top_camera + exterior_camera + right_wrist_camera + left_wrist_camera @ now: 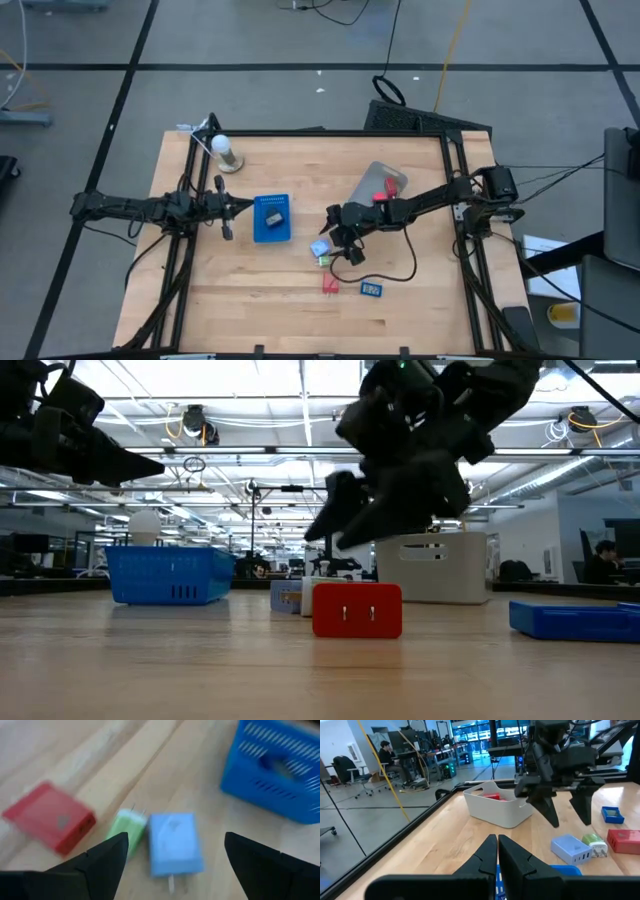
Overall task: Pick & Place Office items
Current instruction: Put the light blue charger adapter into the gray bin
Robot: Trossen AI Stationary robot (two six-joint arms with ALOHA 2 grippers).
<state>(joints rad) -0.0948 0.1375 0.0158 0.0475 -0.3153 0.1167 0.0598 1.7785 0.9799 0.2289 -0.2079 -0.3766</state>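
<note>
The right gripper (172, 855) hangs wide open and empty above the light blue charger (174, 842), with the green plug (129, 831) just beside it; the left gripper (497, 851) waits pinched shut.

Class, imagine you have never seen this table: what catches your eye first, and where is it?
The right gripper hangs open above a light blue charger and a green one at mid-table, with a red block nearby. The blue basket sits left of them, by the shut left gripper.
</note>
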